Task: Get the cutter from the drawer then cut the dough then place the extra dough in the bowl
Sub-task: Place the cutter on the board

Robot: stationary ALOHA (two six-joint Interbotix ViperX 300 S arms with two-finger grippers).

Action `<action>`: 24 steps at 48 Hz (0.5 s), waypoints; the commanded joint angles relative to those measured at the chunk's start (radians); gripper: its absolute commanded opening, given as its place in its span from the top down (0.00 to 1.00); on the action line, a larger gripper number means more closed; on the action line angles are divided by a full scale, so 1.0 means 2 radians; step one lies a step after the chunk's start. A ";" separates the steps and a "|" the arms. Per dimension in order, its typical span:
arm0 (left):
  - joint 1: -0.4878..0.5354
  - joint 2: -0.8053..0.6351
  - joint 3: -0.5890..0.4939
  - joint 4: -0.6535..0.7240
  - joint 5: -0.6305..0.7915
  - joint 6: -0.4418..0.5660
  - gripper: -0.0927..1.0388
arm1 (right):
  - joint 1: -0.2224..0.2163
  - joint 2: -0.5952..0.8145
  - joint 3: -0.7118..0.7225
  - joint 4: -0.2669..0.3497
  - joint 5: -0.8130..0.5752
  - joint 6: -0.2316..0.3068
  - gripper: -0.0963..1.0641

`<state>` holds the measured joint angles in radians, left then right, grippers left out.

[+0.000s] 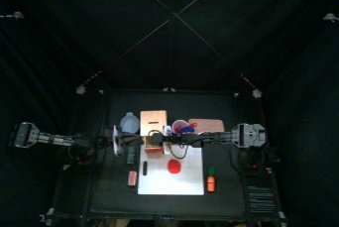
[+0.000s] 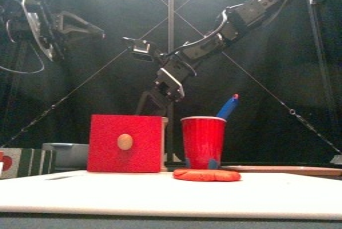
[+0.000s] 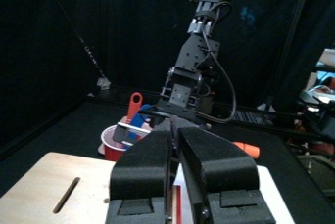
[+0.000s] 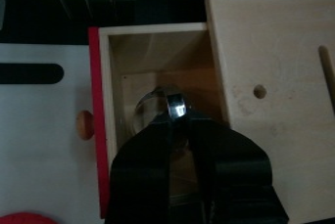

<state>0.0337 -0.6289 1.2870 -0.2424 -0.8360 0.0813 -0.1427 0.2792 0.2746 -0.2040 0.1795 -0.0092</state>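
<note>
The right gripper (image 4: 171,120) holds the cutter (image 4: 167,104) in tight jaws over the open drawer (image 4: 136,67), middle of the picture, and it may slip and fall if the grip is weak; the left gripper (image 3: 177,136) waits, jaws closed, empty.

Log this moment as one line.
drawer: open | cutter: inside drawer | right gripper: over cutter | left gripper: shut, high at left | dough: on white cutting board
</note>
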 commanded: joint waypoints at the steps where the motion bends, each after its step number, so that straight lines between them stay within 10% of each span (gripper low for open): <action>1: 0.004 0.000 -0.006 -0.003 -0.005 0.001 0.47 | 0.008 -0.048 -0.014 -0.018 -0.003 0.002 0.53; 24: 0.014 0.000 -0.005 -0.005 -0.005 0.001 0.47 | 0.019 -0.188 0.053 -0.051 -0.002 0.008 0.53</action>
<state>0.0522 -0.6305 1.2885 -0.2531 -0.8360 0.0813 -0.1043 0.0077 0.3421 -0.3053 0.1795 0.0061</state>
